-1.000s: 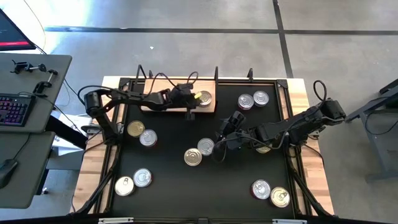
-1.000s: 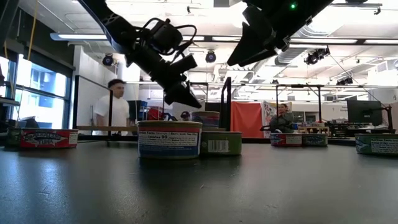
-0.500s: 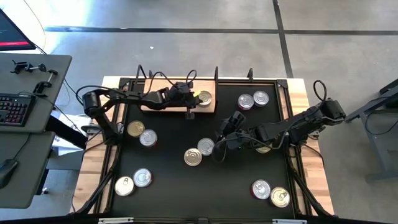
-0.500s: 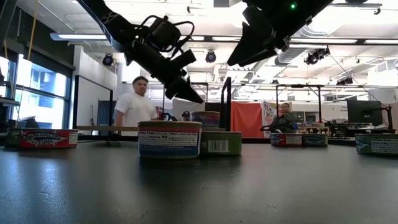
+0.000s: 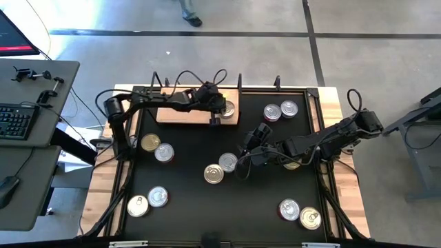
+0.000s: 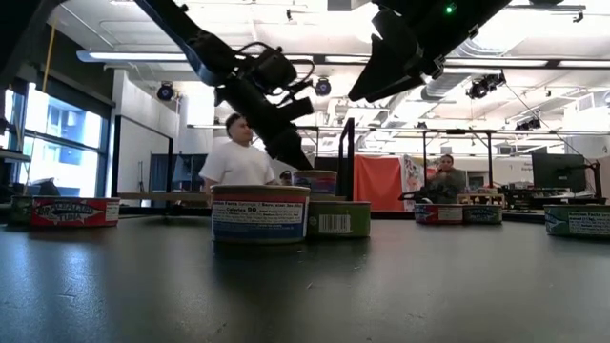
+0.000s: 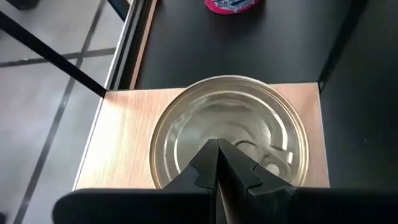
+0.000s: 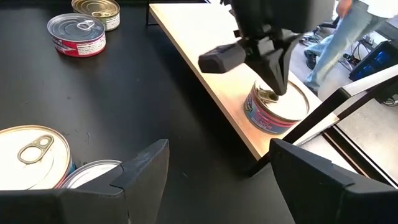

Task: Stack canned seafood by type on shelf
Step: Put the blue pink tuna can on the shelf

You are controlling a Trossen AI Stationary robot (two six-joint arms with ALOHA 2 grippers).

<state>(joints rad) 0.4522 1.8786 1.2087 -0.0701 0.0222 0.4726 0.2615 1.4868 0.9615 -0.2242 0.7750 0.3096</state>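
Note:
A round tin with a silver lid (image 7: 230,118) stands on the right end of the light wooden shelf (image 5: 179,114) at the mat's far edge. My left gripper (image 7: 217,149) is shut, its fingertips slanting down over that tin's lid (image 8: 283,102). My right gripper (image 5: 242,157) hangs open above the middle of the mat, beside two tins (image 5: 228,162) (image 5: 213,173). Other tins lie loose on the black mat: a pair at the left (image 5: 151,142), a pair at the near left (image 5: 138,205), a pair at the far right (image 5: 272,111), a pair at the near right (image 5: 289,209). My left gripper's shut fingertips (image 8: 278,87) come down at a slant from the table's left onto the middle of the lid of the tin on the shelf. I cannot tell whether they touch the lid or stand just above it. The tin rests flat on the shelf.
A black frame rail (image 5: 313,117) runs round the mat. One tin (image 5: 292,164) lies half hidden under my right arm. A person (image 6: 235,157) stands in the room behind the table. The shelf's left part is bare wood (image 7: 124,137).
My left gripper, shut throughout, has moved along the shelf toward the table's right edge, and it now stands over the tin there. The tin has stayed in place. In the room behind, a person has walked across.

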